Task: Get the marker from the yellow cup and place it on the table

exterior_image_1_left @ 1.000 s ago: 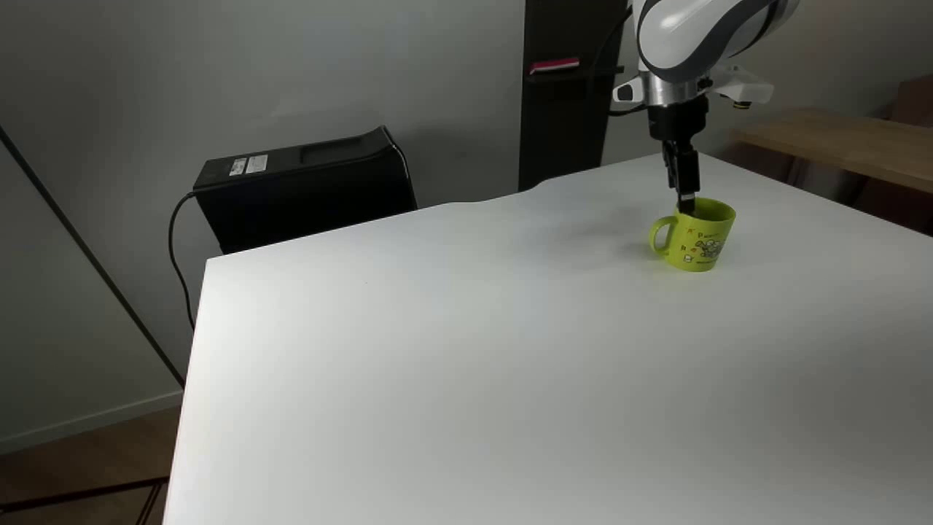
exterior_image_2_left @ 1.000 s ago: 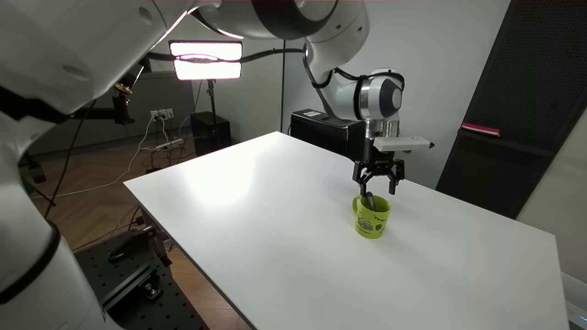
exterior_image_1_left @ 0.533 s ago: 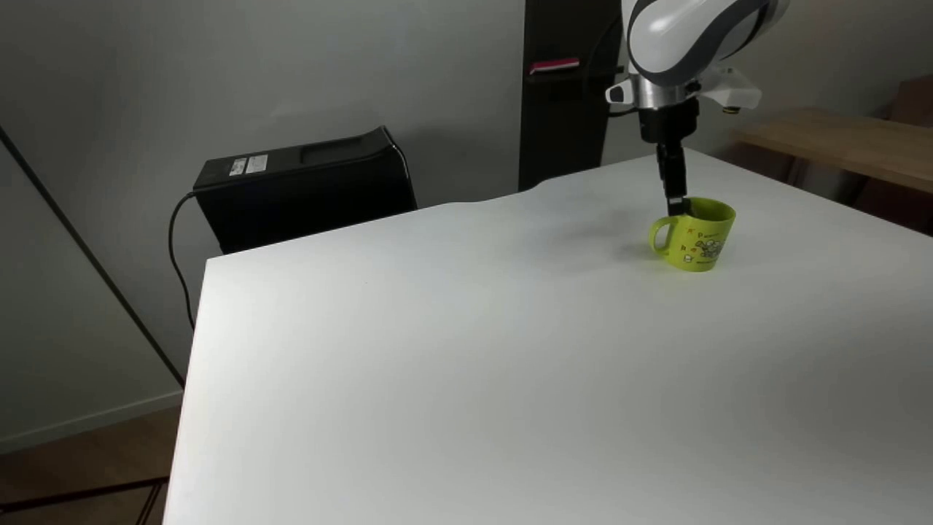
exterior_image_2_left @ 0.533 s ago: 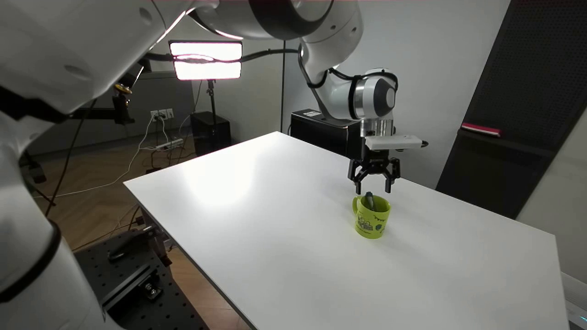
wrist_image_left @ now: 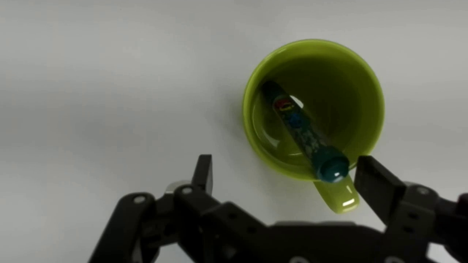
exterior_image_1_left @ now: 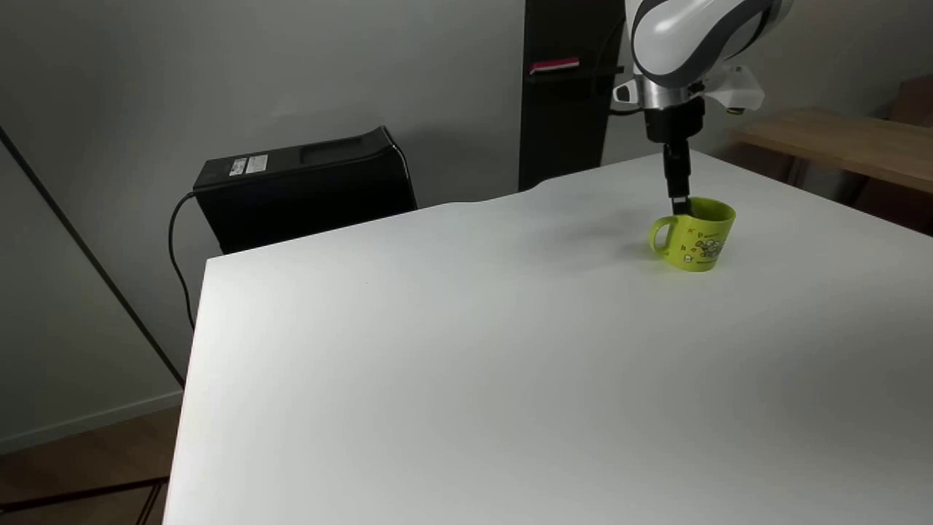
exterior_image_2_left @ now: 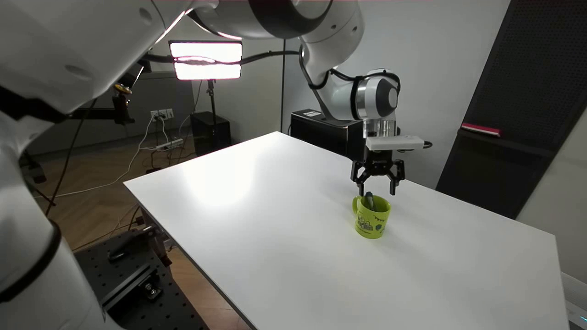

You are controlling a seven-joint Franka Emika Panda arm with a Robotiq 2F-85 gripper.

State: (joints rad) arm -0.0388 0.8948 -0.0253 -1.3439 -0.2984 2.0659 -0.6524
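Dark-green cylindrical marker (wrist_image_left: pixel 302 131) leans inside the glossy yellow-green handled mug (exterior_image_2_left: pixel 372 223), toward the far edge of the white worktop (exterior_image_2_left: pixel 316 238). Black fingers (wrist_image_left: pixel 380 186) hang apart; one sits nearer the marker, so an off-centre squeeze could shove it aside or tip the mug.

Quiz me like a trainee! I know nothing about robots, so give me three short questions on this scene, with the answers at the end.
1. Multiple choice: how does the marker sit in the cup?
a) lying flat on the bottom
b) leaning at a slant
c) straight upright
2. True or false: the gripper is open.
3. In the wrist view, which part of the cup sticks out beside the marker's teal end?

Key: 1. b; 2. True; 3. The handle.
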